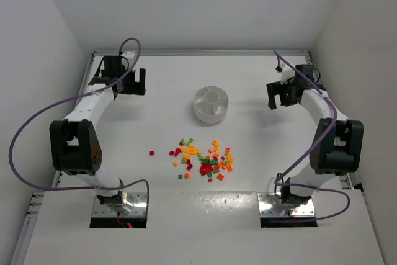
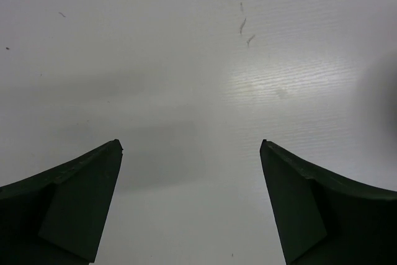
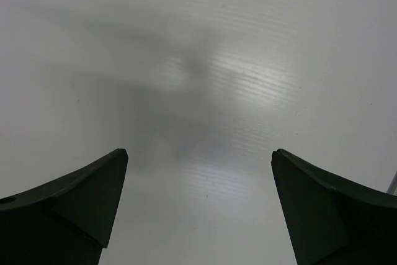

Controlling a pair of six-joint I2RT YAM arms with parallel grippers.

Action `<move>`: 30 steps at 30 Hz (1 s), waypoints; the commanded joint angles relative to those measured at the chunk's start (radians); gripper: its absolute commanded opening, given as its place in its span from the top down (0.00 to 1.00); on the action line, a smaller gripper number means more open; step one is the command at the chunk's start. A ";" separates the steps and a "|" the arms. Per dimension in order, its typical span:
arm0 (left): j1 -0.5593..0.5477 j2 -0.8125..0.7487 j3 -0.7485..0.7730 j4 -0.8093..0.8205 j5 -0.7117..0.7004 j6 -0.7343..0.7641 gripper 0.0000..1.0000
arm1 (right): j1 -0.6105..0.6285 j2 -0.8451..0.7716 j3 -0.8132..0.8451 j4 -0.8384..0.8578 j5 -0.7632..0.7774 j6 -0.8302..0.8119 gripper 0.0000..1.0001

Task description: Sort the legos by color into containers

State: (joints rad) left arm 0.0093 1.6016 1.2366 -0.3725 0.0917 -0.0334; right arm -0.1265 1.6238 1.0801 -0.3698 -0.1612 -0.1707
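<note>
A heap of tiny red, orange, yellow and green legos lies on the white table, in front of the middle. One red brick lies apart to the left. The round white dish with wedge compartments and a central hub stands behind the heap. My left gripper is open and empty at the far left; its wrist view shows only bare table. My right gripper is open and empty at the far right, to the right of the dish; its wrist view shows only bare table.
White walls close the table at the back and both sides. Purple cables loop from each arm. Both arm bases are bolted at the near edge.
</note>
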 commanded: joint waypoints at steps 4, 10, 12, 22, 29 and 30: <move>0.015 -0.023 -0.018 -0.132 0.209 0.215 0.09 | 0.021 0.028 0.110 -0.176 -0.133 -0.141 0.00; -0.026 -0.060 -0.086 -0.216 0.240 0.352 0.20 | 0.073 0.030 0.119 -0.199 -0.190 -0.184 0.16; -0.064 -0.095 -0.156 -0.226 0.203 0.403 0.24 | 0.100 0.021 0.109 -0.208 -0.190 -0.196 0.17; -0.238 -0.275 -0.396 -0.282 0.089 0.628 0.52 | 0.162 0.030 0.075 -0.208 -0.143 -0.217 0.18; -0.307 -0.302 -0.439 -0.356 0.192 0.736 0.41 | 0.171 0.039 0.084 -0.199 -0.123 -0.217 0.18; -0.307 -0.302 -0.439 -0.356 0.204 0.750 0.39 | 0.171 0.039 0.084 -0.199 -0.114 -0.217 0.18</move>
State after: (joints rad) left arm -0.2855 1.3312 0.8120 -0.6933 0.2371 0.6312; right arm 0.0360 1.6650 1.1557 -0.5846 -0.2886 -0.3714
